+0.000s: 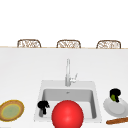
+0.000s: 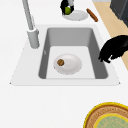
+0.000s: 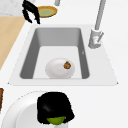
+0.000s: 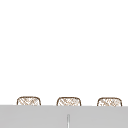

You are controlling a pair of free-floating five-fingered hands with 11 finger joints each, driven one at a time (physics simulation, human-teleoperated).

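Inside the curled fingers of the right hand (image 1: 115, 94) sits a green lime (image 3: 55, 120) — gripped, just above the white plate (image 1: 113, 108), not released. The left hand (image 1: 43, 106) hangs at the sink (image 1: 40, 100)'s left rim — fingers loosely curled downward, holding nothing.

Three wicker chair backs (image 1: 68, 44) line the white counter's (image 1: 25, 65) far edge at twelve o'clock (plain white beyond); wooden floor (image 2: 110, 22) alongside.

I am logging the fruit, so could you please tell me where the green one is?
The green fruit is in the right hand, over the white plate on the counter right of the sink.
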